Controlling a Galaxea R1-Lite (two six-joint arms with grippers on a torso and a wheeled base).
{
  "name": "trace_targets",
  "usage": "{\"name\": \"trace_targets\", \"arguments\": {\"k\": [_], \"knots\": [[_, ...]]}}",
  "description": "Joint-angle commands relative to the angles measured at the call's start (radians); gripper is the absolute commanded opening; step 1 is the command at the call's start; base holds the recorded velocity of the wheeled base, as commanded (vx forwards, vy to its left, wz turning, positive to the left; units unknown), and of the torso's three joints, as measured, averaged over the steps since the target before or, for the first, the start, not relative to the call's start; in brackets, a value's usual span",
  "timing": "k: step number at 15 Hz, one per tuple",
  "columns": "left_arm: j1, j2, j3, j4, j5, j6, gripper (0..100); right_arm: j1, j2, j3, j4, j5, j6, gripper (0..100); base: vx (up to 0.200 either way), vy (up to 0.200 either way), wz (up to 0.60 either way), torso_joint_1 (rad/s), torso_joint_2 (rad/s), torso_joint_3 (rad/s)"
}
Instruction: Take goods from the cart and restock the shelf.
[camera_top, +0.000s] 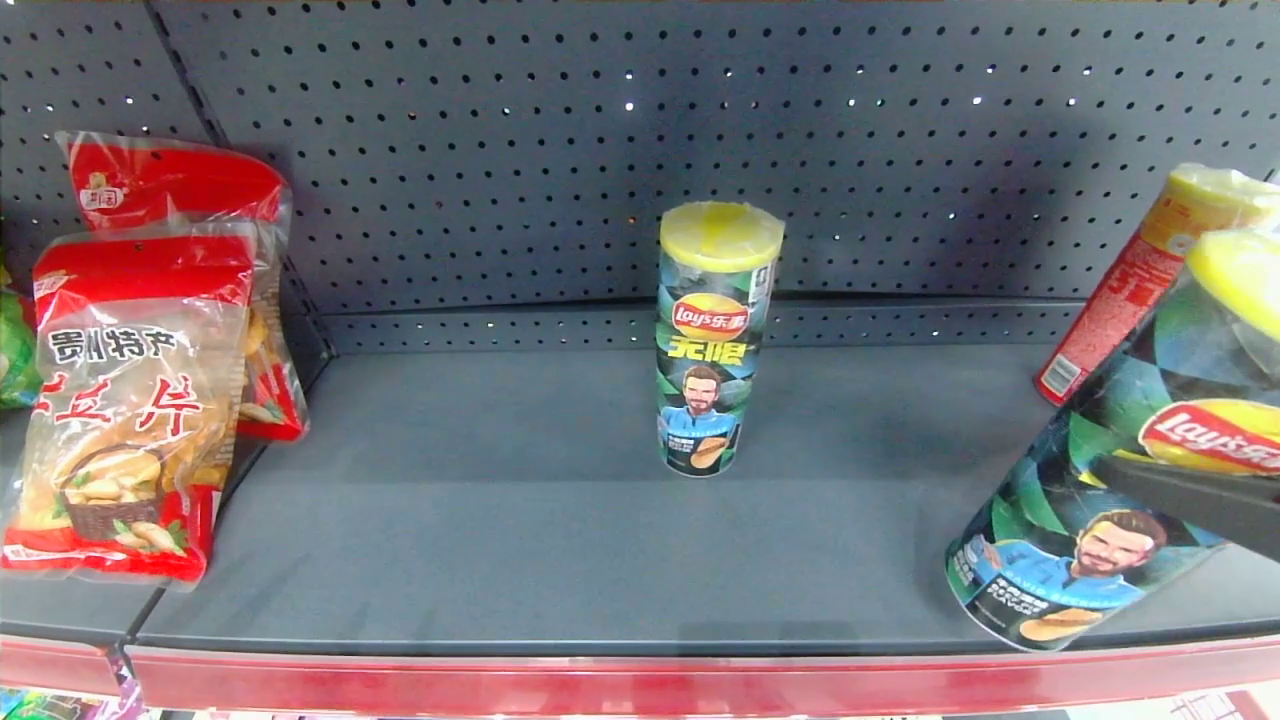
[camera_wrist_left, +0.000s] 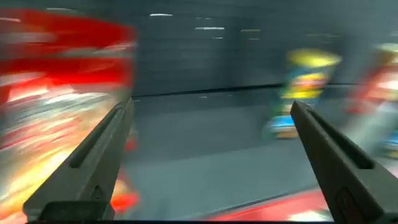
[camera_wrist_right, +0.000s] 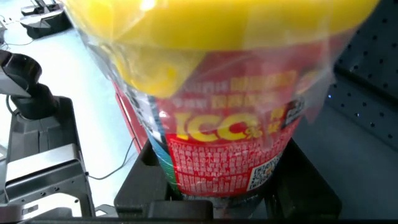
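Right gripper is clamped around the body of the green can, with a finger pressed to either side, so it is open only as wide as its load. A red can stands on the shelf behind the green one. The two are separate cans, and only the green one is held. The load hangs tilted over the front right corner of the shelf, its base close to the red front edge.

To place it well, I judge the wrist should first bring the load upright. It should then carry it back from the edge and set the base flat before letting go, well apart from the upright can standing mid-shelf near the back.

Left gripper is wide open and empty, facing the shelf near the red snack bags at the left end.
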Motion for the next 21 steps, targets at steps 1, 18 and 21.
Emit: {"name": "trace_targets", "arguments": {"k": [1, 18, 21], "knots": [[-0.067, 0.372, -0.083, -0.180, -0.158, -0.030, 100, 0.004, 0.036, -0.011, 0.000, 0.000, -0.001, 0, 0.000, 0.000, 0.00, 0.000, 0.00, 0.000], [-0.016, 1.308, -0.218, -0.935, -0.740, 0.208, 100, 0.032, 0.062, -0.016, -0.003, 0.002, -0.001, 0, 0.000, 0.000, 0.00, 0.000, 0.00, 0.000], [-0.073, 1.425, -0.280, -1.064, -0.742, 0.195, 100, 0.029, 0.060, -0.010, -0.003, 0.002, -0.001, 0, 0.000, 0.000, 0.00, 0.000, 0.00, 0.000]]}}
